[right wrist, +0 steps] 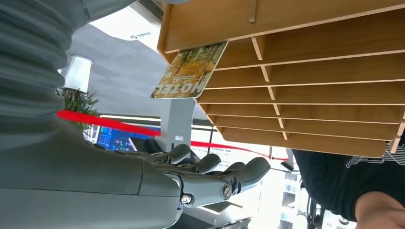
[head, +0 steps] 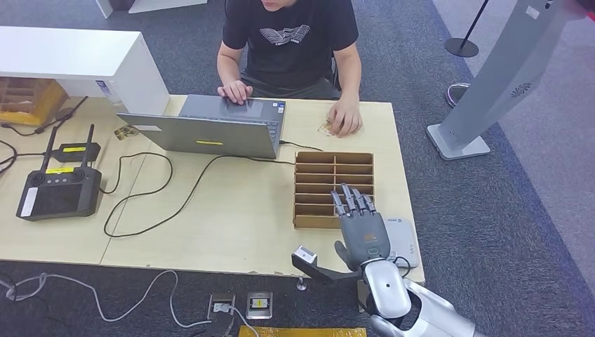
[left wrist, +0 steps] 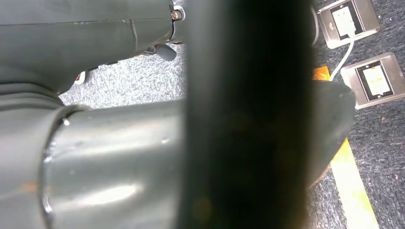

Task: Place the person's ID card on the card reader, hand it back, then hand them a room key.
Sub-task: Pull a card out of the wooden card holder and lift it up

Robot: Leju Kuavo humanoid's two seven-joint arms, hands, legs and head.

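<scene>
One hand, the right, hovers over the near edge of the wooden rack, fingers straight and apart, holding nothing. I judge it is poised to draw the key card, a glossy printed rectangle standing in a near slot. Beside the hand lies the flat white reader, bare. A small card rests under the person's hand across the pale bench. Left hand: cannot tell.

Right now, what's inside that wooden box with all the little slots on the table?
The wooden slotted rack holds one card printed "HOTEL", sticking out of a slot in the right wrist view. The other visible slots look empty; the right hand covers its near corner, so that part is hidden.
</scene>
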